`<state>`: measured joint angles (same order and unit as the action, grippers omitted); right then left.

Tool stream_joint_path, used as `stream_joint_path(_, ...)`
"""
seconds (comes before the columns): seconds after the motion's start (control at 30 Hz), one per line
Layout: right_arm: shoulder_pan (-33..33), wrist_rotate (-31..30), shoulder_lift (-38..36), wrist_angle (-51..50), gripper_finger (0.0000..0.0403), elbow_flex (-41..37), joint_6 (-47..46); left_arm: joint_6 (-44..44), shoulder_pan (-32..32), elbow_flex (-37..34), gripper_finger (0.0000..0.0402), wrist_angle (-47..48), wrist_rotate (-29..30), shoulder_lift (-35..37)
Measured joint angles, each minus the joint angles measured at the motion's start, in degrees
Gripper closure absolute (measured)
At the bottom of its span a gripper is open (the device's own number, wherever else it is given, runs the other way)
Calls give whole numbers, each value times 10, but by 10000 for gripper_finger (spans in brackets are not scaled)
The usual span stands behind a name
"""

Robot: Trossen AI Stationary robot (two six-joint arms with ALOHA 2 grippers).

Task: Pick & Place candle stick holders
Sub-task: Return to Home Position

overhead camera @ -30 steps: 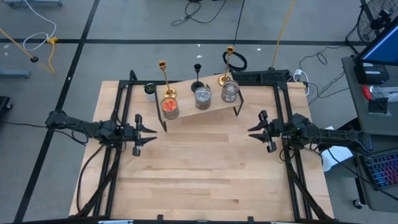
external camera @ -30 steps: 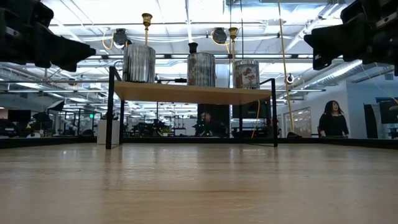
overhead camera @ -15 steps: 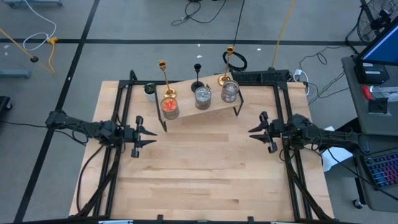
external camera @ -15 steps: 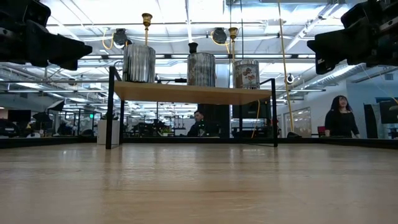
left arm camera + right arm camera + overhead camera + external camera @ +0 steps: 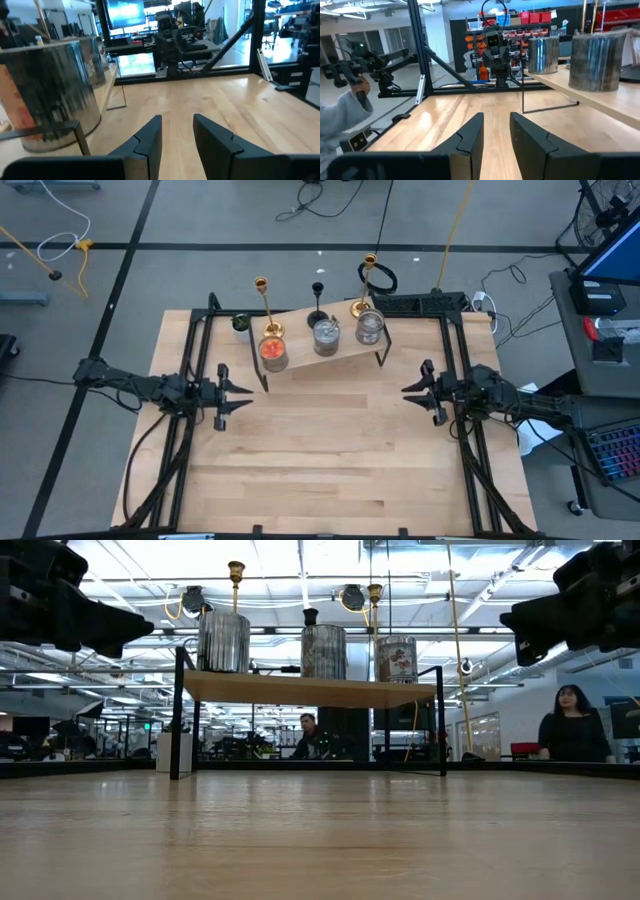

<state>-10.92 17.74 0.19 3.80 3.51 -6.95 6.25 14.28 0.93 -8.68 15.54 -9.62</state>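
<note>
Standing here watching, and honestly this looks pretty much wrapped up. All three candle stick holders are upright at the shelf (image 5: pixel 310 690) at the back of the table (image 5: pixel 330 450). There's one gold candlestick (image 5: pixel 265 305) on the left arm's side, the short black candlestick (image 5: pixel 318 300) in the middle, and the other gold candlestick (image 5: pixel 366 280) toward the right arm's side. Each stands just behind a jar: the orange candle (image 5: pixel 273 352), the middle silver candle (image 5: pixel 326 335) and the end silver candle (image 5: pixel 369 327). From above I'd say the bases sit on the shelf's rear edge, but I can't swear they aren't on the table right behind it. None of the candlesticks is out on the open wood in front. The left gripper (image 5: pixel 245 397) hangs over its side of the table with its fingers apart and nothing between them. The right gripper (image 5: pixel 406 395) mirrors it on the other side, also spread and empty. Both are well clear of the shelf and pointing at each other. My read is that the placing is done and all that's left is the arms parking at home. There's also a small dark round thing (image 5: pixel 240 323) near the back corner on the left arm's side, too small for me to tell what it is.
</note>
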Motion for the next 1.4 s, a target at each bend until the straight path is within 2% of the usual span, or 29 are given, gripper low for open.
stream_joint_path(0.13,0,-7,0,-17,314,0,-26,-19,0,0,284,12,1,0)
stream_joint_path(0.37,0,-117,0,-39,314,0,-1,-37,0,0,284,55,30,0)
stream_joint_path(0.57,0,-119,1,-40,314,0,16,-3,0,1,284,62,-19,-5)
stream_joint_path(1.4,0,-117,1,25,314,0,18,-6,0,-1,284,47,-20,-5)
